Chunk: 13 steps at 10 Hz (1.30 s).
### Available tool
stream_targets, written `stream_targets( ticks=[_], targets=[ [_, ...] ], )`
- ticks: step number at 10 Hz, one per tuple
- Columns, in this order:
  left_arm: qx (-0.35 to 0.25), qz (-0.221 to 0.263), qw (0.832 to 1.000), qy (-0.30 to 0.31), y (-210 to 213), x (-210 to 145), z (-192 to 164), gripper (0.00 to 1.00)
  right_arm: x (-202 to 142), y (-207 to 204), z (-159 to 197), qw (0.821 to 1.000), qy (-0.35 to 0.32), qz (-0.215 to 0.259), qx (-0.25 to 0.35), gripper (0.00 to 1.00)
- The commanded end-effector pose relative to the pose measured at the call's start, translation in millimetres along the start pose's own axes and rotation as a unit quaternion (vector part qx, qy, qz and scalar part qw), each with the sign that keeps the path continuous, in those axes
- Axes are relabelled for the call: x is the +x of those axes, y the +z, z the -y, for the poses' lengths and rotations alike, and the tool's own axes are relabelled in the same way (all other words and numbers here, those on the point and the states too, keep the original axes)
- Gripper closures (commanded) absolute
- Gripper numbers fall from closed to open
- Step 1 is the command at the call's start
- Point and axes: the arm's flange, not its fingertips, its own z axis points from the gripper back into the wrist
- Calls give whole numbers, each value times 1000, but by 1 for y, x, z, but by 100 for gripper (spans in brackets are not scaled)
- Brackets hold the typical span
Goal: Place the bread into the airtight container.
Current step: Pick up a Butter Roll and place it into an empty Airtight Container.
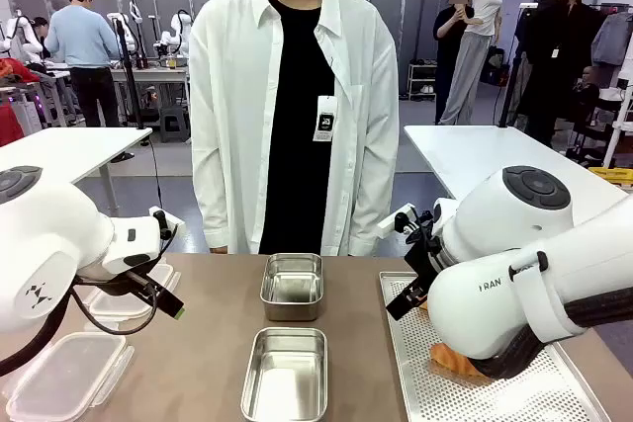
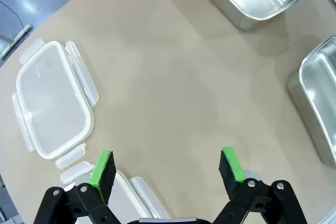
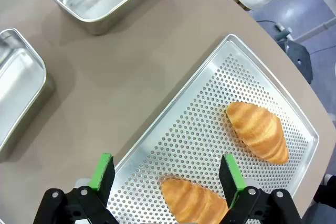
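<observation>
We judge this to be the pick-up step. The right gripper (image 3: 168, 174) hangs over the perforated tray (image 3: 210, 108) at the right of the table. Its fingers are spread wide and hold nothing. The near croissant (image 3: 193, 202) lies just below, between the green pads (image 3: 105, 167). A second croissant (image 3: 258, 131) lies farther along the tray, apart from the first. No bread is in any container yet.

To do this well, we would set the jaws across the croissant's narrow width, not along its length. We would come down until the pads flank the crust, then close gently, because flaky pastry will likely crush under a hard squeeze. The fingertips should stop short of scraping the tray.

The left gripper (image 2: 168, 169), also spread and empty, hovers over bare tabletop (image 2: 173, 87) on the left. A clear clip-lock container (image 2: 52, 106) lies beside it. We cannot tell whether that piece is a box or a lid.

The right wrist view gives the second croissant whole and much of the near one, whereas in the front view the right arm (image 1: 495, 294) hides most of the near one. The front view adds the person (image 1: 297, 96) standing at the far side and the two steel pans (image 1: 292, 284), one behind the other in the middle. The left wrist view adds the container's clip flaps, folded outward.
</observation>
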Motion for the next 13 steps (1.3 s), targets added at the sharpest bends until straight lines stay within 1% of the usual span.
stream_targets(
  ticks=[1,10,11,12,13],
  targets=[
    [0,0,1000,-1,0,0,0,0,0,0,0,1000,0,0,0,0],
    [0,0,1000,-1,0,0,1,0,0,0,0,1000,2,0,0,0],
    [-25,-4,1000,-3,21,10,-3,0,9,16,5,1000,8,2,8,0],
    [-55,-11,998,-4,56,22,-11,0,25,51,17,1000,13,0,22,0],
    [-55,-17,998,-11,83,28,-18,0,35,77,27,1000,15,-3,26,0]
  ],
)
